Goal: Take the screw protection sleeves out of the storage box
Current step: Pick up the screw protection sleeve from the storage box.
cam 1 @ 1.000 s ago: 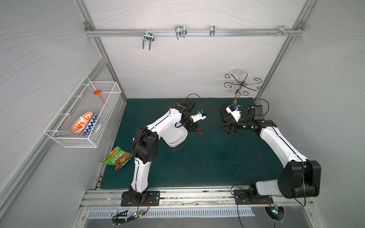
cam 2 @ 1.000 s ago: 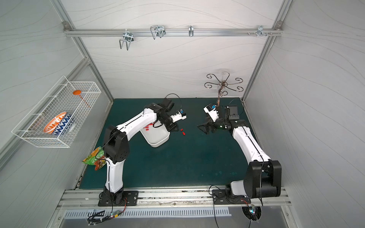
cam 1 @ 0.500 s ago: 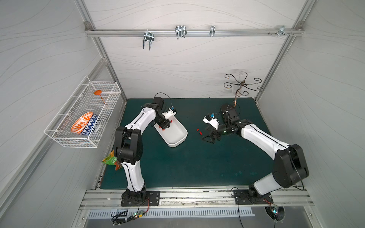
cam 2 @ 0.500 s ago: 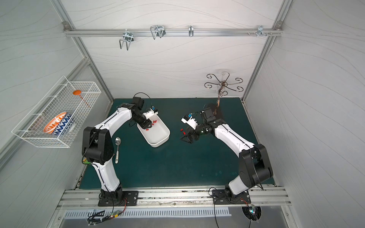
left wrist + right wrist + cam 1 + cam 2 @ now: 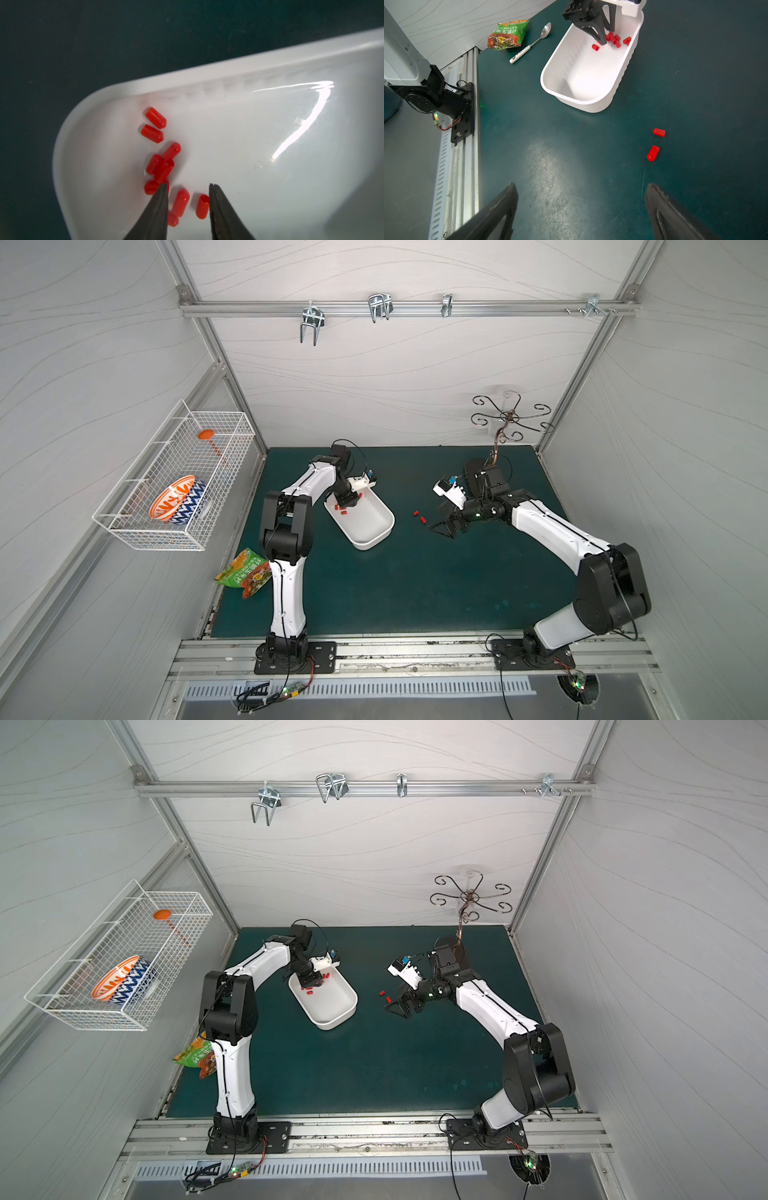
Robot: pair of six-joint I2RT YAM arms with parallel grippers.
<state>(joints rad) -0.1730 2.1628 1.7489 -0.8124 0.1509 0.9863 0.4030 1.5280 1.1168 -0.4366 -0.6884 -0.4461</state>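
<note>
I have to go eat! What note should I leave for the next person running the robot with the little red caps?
Left claw: open, empty, tips down inside the shallow white plastic storage box, right over the tiny red plastic sleeves.
Right claw: wide open, empty, above the dark green mat.
Done: two red sleeves lie on the mat outside the box.
To do: about nine sleeves, bunched at one end of the box, need taking out.

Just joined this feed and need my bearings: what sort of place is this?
Likely an enclosed robot test cell: white panelled walls on an aluminium frame, two arms bolted to a front rail beside a green mat, staged props like the wire basket.
</note>
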